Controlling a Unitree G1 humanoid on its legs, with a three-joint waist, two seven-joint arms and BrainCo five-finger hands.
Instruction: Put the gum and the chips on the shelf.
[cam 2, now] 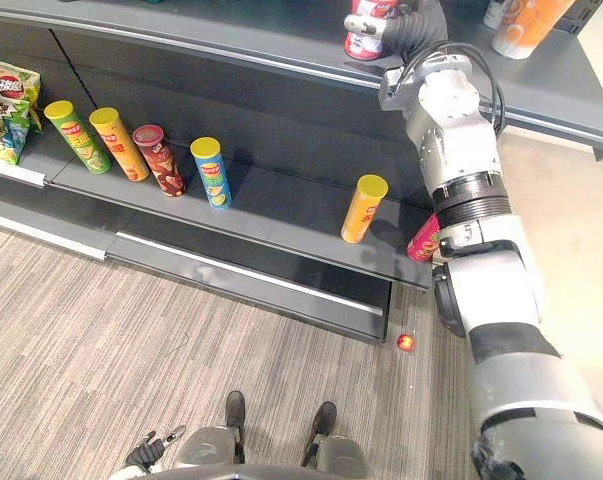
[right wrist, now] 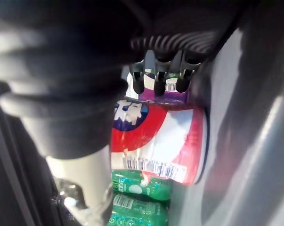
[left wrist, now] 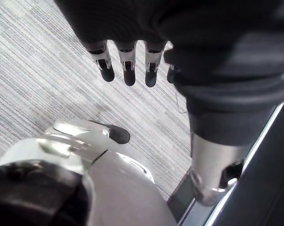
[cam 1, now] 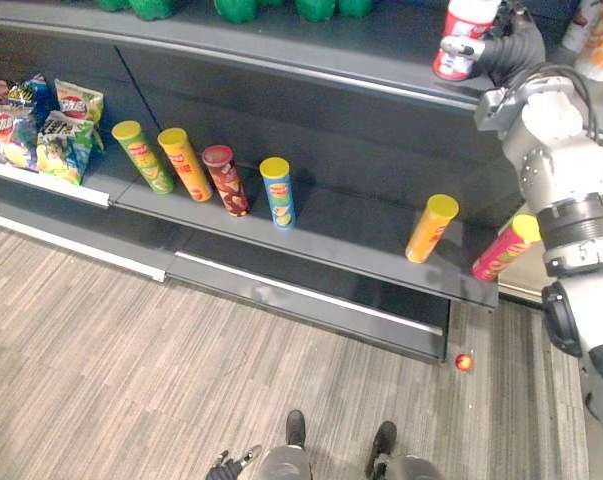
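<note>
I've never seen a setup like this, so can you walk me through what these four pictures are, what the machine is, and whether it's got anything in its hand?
This is a two-legged humanoid robot standing in front of store shelves. Two pictures come from a pair of cameras on its head, looking down. The other two come from cameras on its wrists, very close to each hand. Its right hand is up at the upper shelf, fingers open beside but not holding a red and white tub, probably the gum. Its left hand hangs open low over the floor, holding nothing. On the lower shelf stand six chip cans, with chip bags further to the left. A small red object lies on the floor.
</note>
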